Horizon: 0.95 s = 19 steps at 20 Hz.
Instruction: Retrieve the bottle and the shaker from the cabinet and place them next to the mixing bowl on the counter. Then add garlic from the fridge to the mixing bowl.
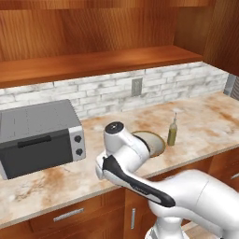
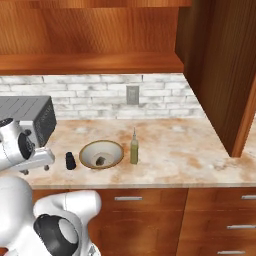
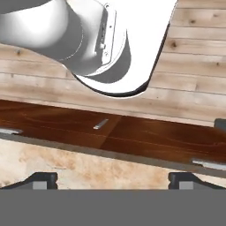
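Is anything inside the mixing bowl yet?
Yes: the right base view shows one small dark lump on the mixing bowl's speckled bottom; too small to identify. In the left base view the arm covers part of the bowl.

Both base views look forward and down over the bench (image 1: 210,121), from left and right, sharing the mixing bowl (image 2: 101,153). The hand view looks closely down past the bench edge to the floor (image 3: 194,57).

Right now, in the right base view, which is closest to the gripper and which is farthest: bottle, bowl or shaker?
1. Shaker, on the left, beside the gripper.
2. Bowl, in the middle, right of the shaker.
3. Bottle, right of the bowl, farthest.
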Available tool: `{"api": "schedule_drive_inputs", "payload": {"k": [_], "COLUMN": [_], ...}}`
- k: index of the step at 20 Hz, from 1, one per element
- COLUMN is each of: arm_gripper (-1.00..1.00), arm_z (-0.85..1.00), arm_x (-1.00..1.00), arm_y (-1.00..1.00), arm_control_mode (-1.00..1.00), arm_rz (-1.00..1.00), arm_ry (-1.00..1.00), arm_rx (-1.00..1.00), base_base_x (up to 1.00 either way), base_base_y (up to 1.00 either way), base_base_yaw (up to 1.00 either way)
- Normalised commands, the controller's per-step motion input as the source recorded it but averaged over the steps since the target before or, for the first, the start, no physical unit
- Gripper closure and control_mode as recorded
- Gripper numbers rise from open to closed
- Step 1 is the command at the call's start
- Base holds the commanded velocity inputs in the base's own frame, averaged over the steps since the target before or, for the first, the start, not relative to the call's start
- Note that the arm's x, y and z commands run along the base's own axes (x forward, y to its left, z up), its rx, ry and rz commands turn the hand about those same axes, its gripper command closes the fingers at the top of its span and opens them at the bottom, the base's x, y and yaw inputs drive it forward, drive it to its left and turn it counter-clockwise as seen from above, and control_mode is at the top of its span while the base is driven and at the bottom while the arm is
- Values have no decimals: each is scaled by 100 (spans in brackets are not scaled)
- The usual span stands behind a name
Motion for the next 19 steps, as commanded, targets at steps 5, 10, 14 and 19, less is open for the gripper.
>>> {"api": "schedule_drive_inputs", "payload": {"k": [5, 10, 14, 19], "arm_gripper": [-100, -100, -100, -100], "arm_z": [-39, -41, -54, -35], "arm_x": [-99, -57, -4, 14], "arm_y": [-27, -22, -7, 0], "arm_control_mode": [-100, -100, -100, -100], "arm_rz": [-7, -4, 0, 0], "arm_ry": [-5, 0, 7, 7], "arm_rx": [3, 3, 1, 6], "base_base_x": [0, 0, 0, 0], "base_base_y": [0, 0, 0, 0], "base_base_yaw": [0, 0, 0, 0]}}
